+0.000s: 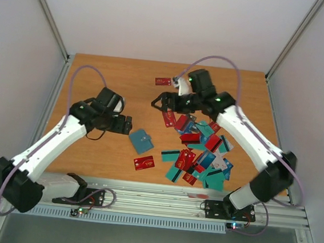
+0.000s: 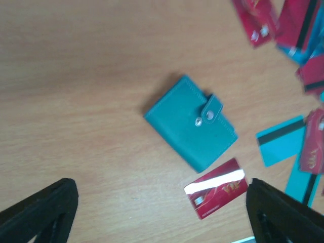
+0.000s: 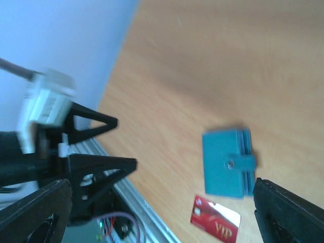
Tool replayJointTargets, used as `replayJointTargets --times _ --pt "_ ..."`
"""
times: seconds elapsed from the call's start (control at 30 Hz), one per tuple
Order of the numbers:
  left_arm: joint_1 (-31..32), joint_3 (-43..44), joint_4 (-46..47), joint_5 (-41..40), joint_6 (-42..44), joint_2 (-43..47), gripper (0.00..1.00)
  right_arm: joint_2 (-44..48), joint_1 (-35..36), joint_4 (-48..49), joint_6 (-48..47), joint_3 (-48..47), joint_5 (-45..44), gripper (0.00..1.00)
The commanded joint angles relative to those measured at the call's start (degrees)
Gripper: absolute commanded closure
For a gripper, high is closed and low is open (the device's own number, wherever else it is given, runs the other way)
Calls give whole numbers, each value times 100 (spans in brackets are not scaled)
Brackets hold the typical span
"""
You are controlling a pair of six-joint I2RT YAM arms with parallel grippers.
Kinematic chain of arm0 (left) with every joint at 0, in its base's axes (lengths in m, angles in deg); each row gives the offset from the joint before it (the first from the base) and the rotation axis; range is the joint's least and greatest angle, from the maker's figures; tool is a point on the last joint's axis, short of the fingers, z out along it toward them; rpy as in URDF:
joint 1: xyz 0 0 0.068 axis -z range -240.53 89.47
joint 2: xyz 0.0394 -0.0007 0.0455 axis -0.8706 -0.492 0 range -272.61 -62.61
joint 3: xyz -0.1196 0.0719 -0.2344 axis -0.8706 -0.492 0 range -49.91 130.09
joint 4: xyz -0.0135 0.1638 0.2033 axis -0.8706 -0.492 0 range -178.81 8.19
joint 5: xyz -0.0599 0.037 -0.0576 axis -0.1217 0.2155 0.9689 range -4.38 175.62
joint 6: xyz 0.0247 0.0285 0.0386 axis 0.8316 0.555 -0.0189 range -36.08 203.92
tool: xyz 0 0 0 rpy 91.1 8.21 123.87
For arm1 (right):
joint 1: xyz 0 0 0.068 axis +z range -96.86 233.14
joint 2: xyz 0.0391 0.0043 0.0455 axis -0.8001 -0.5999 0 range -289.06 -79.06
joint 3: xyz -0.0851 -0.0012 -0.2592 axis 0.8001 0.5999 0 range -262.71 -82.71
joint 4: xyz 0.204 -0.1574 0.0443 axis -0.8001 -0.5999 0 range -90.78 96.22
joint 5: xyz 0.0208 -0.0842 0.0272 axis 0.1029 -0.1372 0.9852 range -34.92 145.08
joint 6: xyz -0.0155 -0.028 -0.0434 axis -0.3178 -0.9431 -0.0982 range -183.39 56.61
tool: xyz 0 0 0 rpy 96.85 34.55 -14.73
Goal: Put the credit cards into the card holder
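Observation:
The card holder [image 1: 142, 141] is a closed teal wallet with a snap tab, lying flat on the wooden table; it also shows in the left wrist view [image 2: 190, 124] and the right wrist view [image 3: 225, 163]. A red VIP card [image 1: 143, 163] lies just beside it toward the near edge [image 2: 216, 188] [image 3: 215, 225]. A pile of red, teal and white credit cards [image 1: 199, 154] lies to its right. My left gripper [image 1: 125, 124] [image 2: 161, 188] is open and empty, just left of the holder. My right gripper [image 1: 157, 101] [image 3: 161, 188] is open and empty, above the table behind the holder.
A single red card [image 1: 163, 81] lies farther back on the table. The metal rail [image 1: 160, 202] runs along the near edge. Grey walls [image 1: 17, 73] close in both sides. The left arm's fingers [image 3: 96, 147] show in the right wrist view.

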State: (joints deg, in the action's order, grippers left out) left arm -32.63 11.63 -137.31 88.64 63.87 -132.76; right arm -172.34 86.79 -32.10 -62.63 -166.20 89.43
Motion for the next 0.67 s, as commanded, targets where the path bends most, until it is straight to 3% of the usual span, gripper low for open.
replayJointTargets --times 0.0,0.17,0.63 --pt "-48 429 55 -576 177 472 1 920 -84 30 -438 -292 -1258 1" --pt "-65 668 10 -1014 364 915 1 1366 -110 -164 -511 -518 -2326 1" --pt "-74 495 -273 -1589 325 1886 1 1565 -100 -669 -624 -724 -2700 2"
